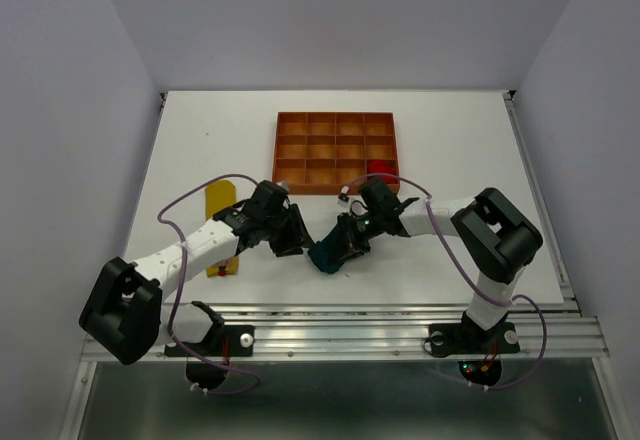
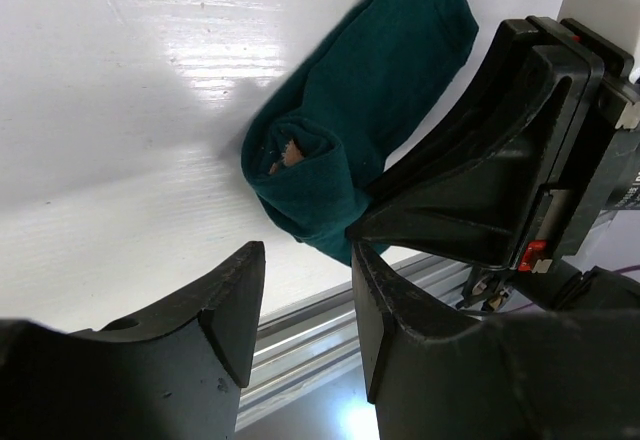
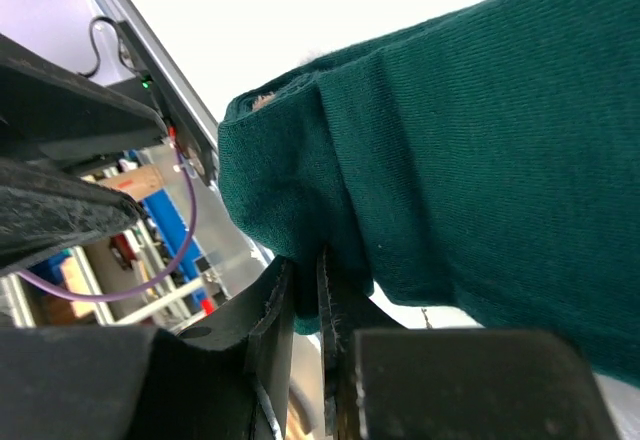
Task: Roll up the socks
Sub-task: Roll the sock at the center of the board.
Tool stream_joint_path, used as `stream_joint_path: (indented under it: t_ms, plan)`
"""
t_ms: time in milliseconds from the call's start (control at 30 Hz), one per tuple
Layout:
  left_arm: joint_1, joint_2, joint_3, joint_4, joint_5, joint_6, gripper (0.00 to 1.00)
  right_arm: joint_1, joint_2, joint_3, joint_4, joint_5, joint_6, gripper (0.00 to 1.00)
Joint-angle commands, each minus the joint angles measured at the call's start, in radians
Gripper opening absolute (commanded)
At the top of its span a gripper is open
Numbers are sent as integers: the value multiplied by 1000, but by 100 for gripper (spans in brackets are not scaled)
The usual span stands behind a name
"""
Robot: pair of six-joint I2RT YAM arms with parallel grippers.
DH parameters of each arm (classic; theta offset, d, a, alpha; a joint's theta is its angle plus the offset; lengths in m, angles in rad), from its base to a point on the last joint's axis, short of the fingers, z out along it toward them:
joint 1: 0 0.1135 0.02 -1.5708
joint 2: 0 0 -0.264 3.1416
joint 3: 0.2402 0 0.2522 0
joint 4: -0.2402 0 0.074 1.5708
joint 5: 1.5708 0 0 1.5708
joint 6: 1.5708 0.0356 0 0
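Observation:
A dark teal-green sock lies near the table's front edge, its near end partly rolled into a loose tube. My right gripper is shut on a fold of that rolled end, and it also shows in the top view. My left gripper is open just left of the sock, holding nothing, its fingers off the fabric. A yellow sock lies flat at the left, partly under the left arm. A red sock sits in a near right compartment of the tray.
The orange-brown compartmented tray stands at the table's middle back. The metal front rail runs close below the sock. The right gripper's black body crowds the left gripper's right side.

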Motion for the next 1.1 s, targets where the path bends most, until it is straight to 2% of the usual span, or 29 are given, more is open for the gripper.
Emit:
stream_joint_path:
  t_ms: [0,900,1067]
  plan:
    - [3,21,-2,37,28,31,51,-14,22,1,44,-26,34,1]
    - [-18,239,61,131,41,45,51,-56,99,-1,41,-11,3,6]
    - [-18,274,74,113,9,39,45,-56,91,7,38,-2,-14,18]
